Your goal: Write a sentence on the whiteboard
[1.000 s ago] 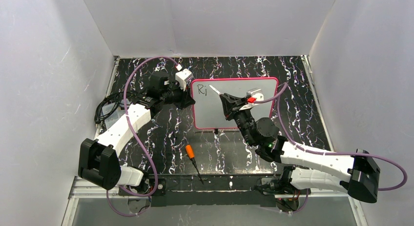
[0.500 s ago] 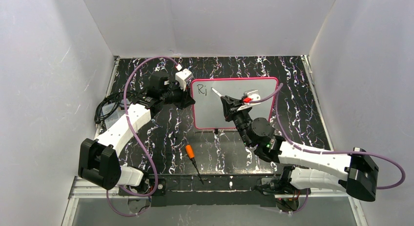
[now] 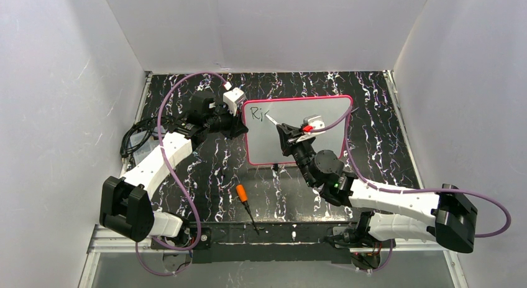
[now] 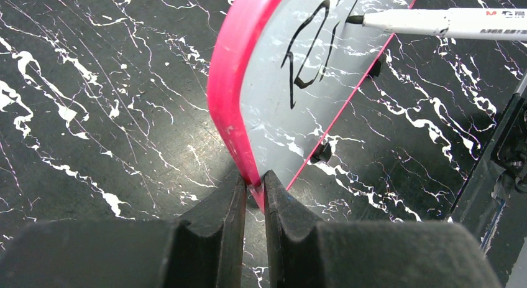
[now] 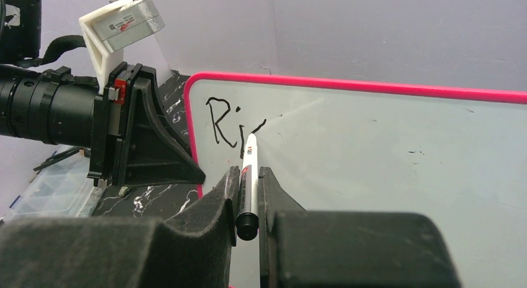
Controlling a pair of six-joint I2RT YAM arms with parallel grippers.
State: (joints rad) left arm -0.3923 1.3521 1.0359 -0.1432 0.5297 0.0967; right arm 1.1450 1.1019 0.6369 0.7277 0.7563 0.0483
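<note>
Two letters of the sentence (image 3: 256, 114), "Ri", sit at the upper left of the whiteboard (image 3: 273, 148), mid-frame in the top view. The left gripper (image 4: 253, 185) pinches its pink frame; the right gripper (image 5: 248, 175) clamps a marker (image 5: 250, 152), tip at the writing.

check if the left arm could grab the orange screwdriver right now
Probably not yet: the left gripper is shut on the whiteboard's pink frame while the right gripper's marker is at the board. The orange screwdriver lies in the open on the table, so only that grip seems to stand in the way.
</note>
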